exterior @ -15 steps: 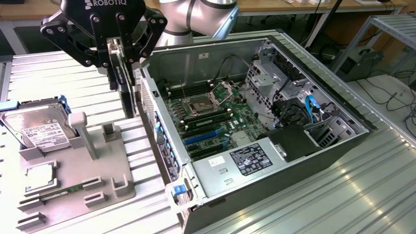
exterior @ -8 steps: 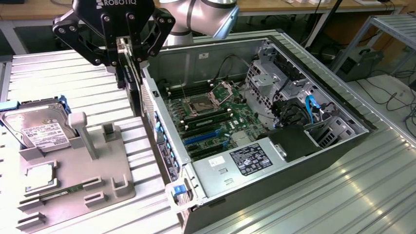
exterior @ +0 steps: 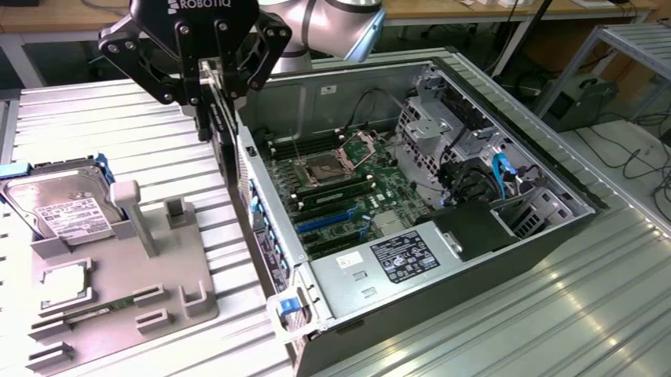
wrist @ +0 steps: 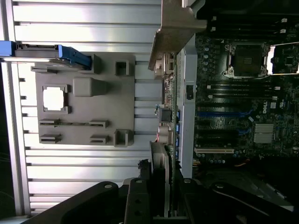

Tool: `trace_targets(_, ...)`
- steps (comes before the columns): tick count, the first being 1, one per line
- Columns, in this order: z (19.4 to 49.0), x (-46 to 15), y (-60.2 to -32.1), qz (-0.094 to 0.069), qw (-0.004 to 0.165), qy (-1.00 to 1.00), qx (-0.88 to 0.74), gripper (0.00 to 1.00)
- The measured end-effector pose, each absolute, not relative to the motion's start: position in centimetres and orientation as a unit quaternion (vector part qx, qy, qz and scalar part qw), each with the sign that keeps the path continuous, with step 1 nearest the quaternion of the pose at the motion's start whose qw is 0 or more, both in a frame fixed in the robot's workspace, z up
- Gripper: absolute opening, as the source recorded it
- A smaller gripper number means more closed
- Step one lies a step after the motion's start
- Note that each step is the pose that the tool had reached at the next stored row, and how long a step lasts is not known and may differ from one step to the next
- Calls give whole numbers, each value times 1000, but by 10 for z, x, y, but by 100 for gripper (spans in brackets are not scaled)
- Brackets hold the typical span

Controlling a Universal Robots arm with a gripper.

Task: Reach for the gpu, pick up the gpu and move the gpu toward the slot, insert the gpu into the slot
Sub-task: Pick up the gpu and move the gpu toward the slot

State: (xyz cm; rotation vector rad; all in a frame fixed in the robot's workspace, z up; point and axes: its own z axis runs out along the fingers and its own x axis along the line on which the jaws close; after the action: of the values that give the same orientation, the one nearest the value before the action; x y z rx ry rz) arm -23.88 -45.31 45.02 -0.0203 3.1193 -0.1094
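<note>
My gripper is shut on the gpu, a thin dark card that hangs edge-down from the fingers. The card is in the air just outside the left wall of the open computer case, at the exterior view's left of the motherboard. In the wrist view the gpu appears edge-on, its pale metal bracket at the far end, with my gripper clamped on the near end. The slot is a long blue strip on the green motherboard, inside the case and apart from the card. The wrist view shows the slot beside the card's edge.
A grey holder tray lies at the exterior view's left with a hard drive, a processor chip and a memory stick. Inside the case are the processor socket, drive cages, cables and a power supply.
</note>
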Motion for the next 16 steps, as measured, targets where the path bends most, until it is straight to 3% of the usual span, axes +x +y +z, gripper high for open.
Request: trace_targets(16, 450, -213, -453, -35, 10, 999, -6, 28)
